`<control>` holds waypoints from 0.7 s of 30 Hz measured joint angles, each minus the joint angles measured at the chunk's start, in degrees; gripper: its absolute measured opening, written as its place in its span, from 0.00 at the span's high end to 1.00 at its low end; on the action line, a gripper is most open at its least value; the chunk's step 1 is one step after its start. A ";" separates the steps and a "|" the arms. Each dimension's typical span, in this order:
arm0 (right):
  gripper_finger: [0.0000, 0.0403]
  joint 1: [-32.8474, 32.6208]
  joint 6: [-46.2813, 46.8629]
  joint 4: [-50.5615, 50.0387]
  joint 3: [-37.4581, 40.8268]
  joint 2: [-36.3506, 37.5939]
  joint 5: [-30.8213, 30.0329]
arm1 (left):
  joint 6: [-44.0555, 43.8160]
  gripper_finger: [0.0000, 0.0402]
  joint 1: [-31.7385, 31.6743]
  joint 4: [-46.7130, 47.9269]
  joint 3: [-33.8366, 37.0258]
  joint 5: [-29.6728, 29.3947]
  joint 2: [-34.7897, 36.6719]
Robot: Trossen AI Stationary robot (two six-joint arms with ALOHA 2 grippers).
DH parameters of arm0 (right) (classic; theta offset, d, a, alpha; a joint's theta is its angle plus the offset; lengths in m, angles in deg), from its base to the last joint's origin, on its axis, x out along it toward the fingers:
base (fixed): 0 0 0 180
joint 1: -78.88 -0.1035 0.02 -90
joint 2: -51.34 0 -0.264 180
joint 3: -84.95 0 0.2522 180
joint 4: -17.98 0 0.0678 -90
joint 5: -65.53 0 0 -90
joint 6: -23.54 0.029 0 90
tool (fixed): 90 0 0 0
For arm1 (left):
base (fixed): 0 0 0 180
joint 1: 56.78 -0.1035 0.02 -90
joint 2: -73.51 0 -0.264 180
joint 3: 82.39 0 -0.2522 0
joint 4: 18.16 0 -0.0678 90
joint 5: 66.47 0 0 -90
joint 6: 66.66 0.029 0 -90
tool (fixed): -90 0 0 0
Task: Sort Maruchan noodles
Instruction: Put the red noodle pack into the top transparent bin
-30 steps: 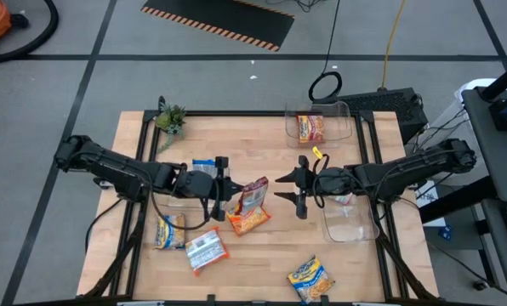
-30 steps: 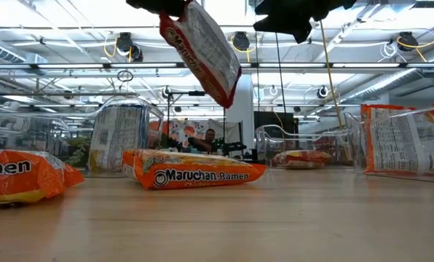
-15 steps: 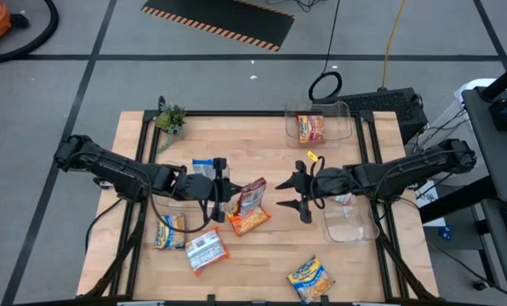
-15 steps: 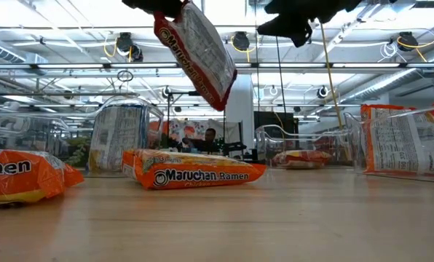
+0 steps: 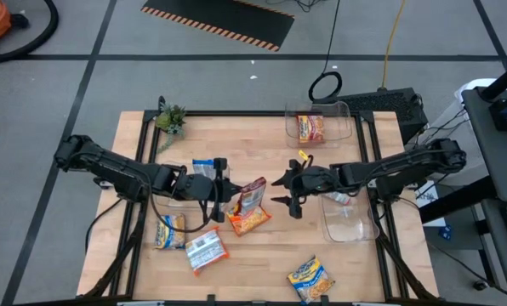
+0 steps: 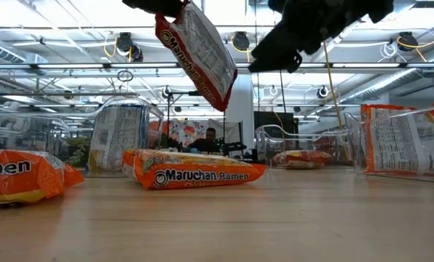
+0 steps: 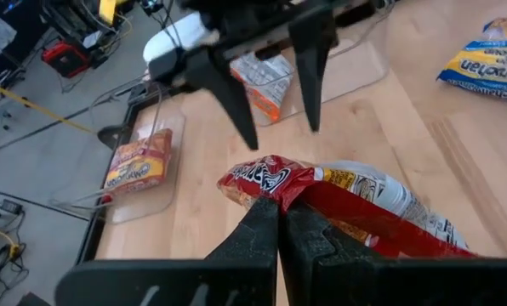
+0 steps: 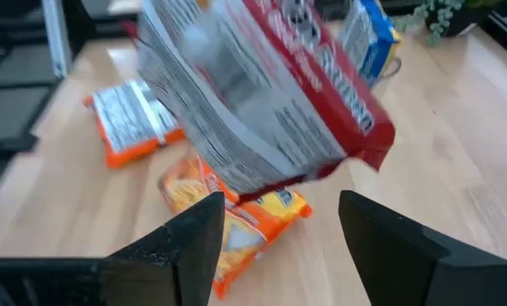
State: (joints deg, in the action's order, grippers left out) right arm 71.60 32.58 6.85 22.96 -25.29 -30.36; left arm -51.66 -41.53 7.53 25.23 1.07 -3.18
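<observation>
A red-and-silver Maruchan noodle packet (image 6: 199, 51) hangs in the air over the table's middle, and my left gripper (image 7: 279, 223) is shut on it. My right gripper (image 5: 285, 192) is open just to the packet's right. Its fingers (image 8: 194, 242) stand apart in front of the packet (image 8: 262, 93) without touching it. Below the hanging packet an orange packet (image 5: 247, 219) lies flat on the wood. More packets lie near the front: an orange one (image 5: 170, 229), a silver-and-orange one (image 5: 206, 249) and a yellow-and-blue one (image 5: 310, 277). My left gripper pinches the packet's red end edge (image 7: 266, 185) between its two shut fingers. The fingers come from the table's left, slanting downward. The packet hangs tilted below and beyond them, clear of the table and of the orange packet underneath.
A clear bin (image 5: 321, 124) at the back holds an orange packet. Another clear bin (image 5: 351, 223) at the right holds one packet, and a blue packet (image 5: 204, 166) stands in a bin by the left arm. A small plant (image 5: 170, 117) sits at the back left corner.
My right gripper has moved toward the table's left and downward, closing in on the hanging packet. The packet has stayed in my left gripper's hold, clear of the table.
</observation>
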 joint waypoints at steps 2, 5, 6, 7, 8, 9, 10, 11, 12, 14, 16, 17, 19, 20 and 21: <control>0.41 0.37 -0.72 0.00 0.02 -0.53 0.04 | 1.44 1.00 0.38 0.02 0.00 0.39 0.00; 0.39 0.94 -0.87 0.17 0.02 -0.51 0.73 | 4.12 1.00 1.49 0.12 0.00 0.68 0.00; 0.39 1.19 -0.79 0.17 0.02 -0.51 1.66 | 4.93 1.00 1.84 0.06 0.00 0.79 0.00; 0.39 1.41 -0.77 0.17 0.02 -0.51 2.32 | 5.77 1.00 2.19 -0.10 0.00 0.85 0.00; 0.39 1.70 -0.79 0.15 0.02 -0.51 3.09 | 6.75 1.00 2.53 -0.41 0.00 0.99 0.00; 0.39 1.92 -0.79 0.21 0.02 -0.69 3.21 | 7.53 1.00 2.87 -1.03 0.00 1.01 0.00; 0.39 2.21 -0.76 0.47 0.02 -1.09 3.27 | 8.24 1.00 3.17 -1.64 0.00 1.01 0.00; 0.39 2.56 -0.81 0.51 0.02 -1.50 3.39 | 8.88 1.00 3.48 -2.27 0.00 0.97 0.00; 0.39 2.86 -1.04 0.50 0.02 -2.09 4.07 | 9.46 1.00 3.85 -2.81 0.00 0.98 0.00; 0.39 3.42 -1.37 1.54 0.02 -3.16 7.55 | 10.26 1.00 4.44 -3.32 0.00 0.95 0.00; 0.39 3.58 -1.19 4.22 0.02 -4.06 12.21 | 10.60 1.00 4.88 -3.13 0.00 0.97 0.00; 0.39 3.56 -1.25 5.61 0.02 -4.40 14.15 | 10.56 1.00 5.04 -3.03 0.00 0.97 0.00; 0.39 3.51 -1.40 7.79 0.02 -5.04 16.51 | 10.52 1.00 5.37 -3.02 0.00 0.97 0.00; 0.39 3.48 -1.52 8.80 0.02 -5.12 16.71 | 10.56 1.00 5.55 -3.03 0.00 0.97 -0.02; 0.39 3.49 -1.64 9.40 0.02 -5.11 16.68 | 10.67 1.00 5.68 -3.02 0.00 0.97 0.00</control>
State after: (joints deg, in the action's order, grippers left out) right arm 75.09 30.94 16.26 22.98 -30.40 -13.69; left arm -40.99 -35.85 4.51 25.23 2.04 -3.18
